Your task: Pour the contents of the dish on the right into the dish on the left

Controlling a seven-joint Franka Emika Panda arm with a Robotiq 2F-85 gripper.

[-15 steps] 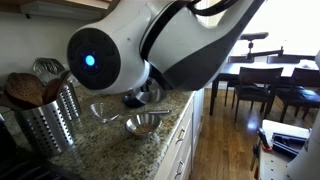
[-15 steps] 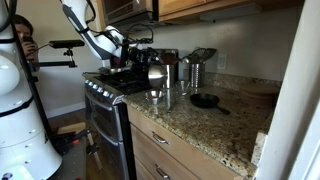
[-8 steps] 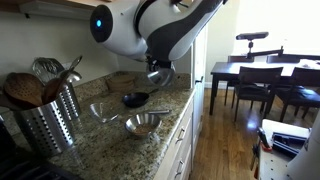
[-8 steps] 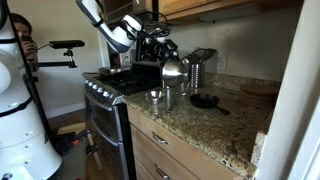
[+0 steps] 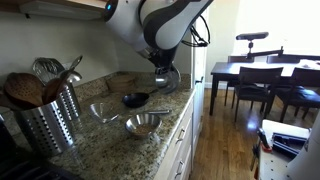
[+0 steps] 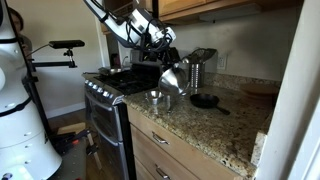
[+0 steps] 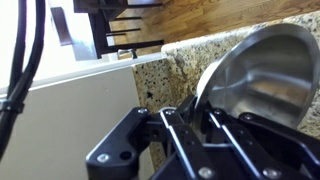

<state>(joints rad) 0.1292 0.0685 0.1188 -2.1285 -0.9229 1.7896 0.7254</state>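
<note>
Gripping steel bowl by rim, gripper clamped, aloft, tilted; receiving bowl at 7 o'clock, set-down likely pending

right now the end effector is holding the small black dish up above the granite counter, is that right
Not quite: the end effector is holding a metal bowl, not the black dish, up above the granite counter. The wrist view shows it.
</note>
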